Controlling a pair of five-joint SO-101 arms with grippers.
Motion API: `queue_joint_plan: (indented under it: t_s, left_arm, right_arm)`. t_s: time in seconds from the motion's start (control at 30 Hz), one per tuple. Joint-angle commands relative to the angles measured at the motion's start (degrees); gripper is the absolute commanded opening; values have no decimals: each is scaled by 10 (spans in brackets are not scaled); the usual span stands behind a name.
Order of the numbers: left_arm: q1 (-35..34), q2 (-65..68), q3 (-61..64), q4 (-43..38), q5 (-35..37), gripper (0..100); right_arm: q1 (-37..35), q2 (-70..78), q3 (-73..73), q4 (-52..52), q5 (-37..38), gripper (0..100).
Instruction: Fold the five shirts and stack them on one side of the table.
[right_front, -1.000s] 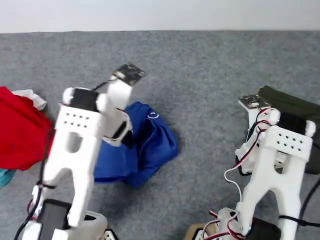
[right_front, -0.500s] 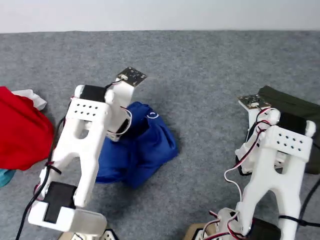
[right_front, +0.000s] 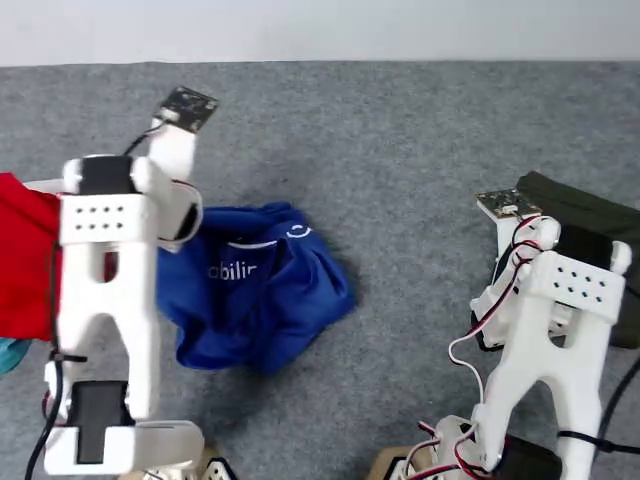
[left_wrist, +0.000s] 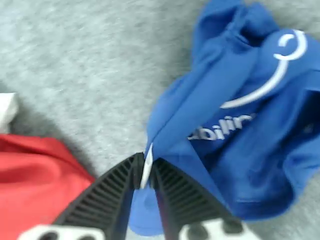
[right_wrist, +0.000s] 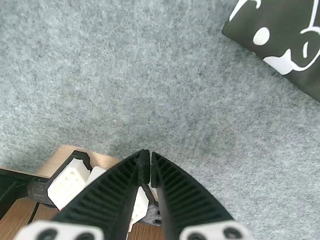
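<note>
A crumpled blue shirt (right_front: 260, 295) with white print lies left of the table's middle. My left gripper (left_wrist: 144, 172) is shut on an edge of the blue shirt (left_wrist: 240, 125), pinching the fabric between its black jaws. In the high view the left arm (right_front: 110, 270) stands over the shirt's left side. A red shirt (right_front: 25, 260) lies at the left edge, also red shirt (left_wrist: 35, 170). A folded dark shirt (right_front: 585, 215) with white print lies at the right, seen too as dark shirt (right_wrist: 280, 40). My right gripper (right_wrist: 146, 165) is shut on nothing, above the near table edge.
A bit of white cloth (right_front: 65, 195) and a teal scrap (right_front: 10, 352) peek out beside the red shirt. Grey felt (right_front: 420, 150) covers the table. The right arm (right_front: 545, 340) stands at the front right, with its wooden base (right_wrist: 30, 200) below.
The left arm has swung to the left, dragging the blue shirt's edge with it and spreading the shirt so its white print shows. The right arm has kept still.
</note>
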Motion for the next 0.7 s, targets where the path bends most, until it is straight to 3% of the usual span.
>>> queue_joint_plan:
  t_s: [0.0,0.23,0.4,0.67]
  left_arm:
    - [-79,-26,-46,-31,-20,6]
    - [-197,-25,-114,-34,-62,7]
    - [-215,-25,-94,-5,-105,9]
    - [-195,-31,-95,65,-124,215]
  right_arm:
    - [-2,-15,-4,15,-4,9]
    - [-5,-15,-7,14,-4,9]
    - [-7,-15,-7,13,-4,9]
    - [-30,-15,-7,16,-5,9]
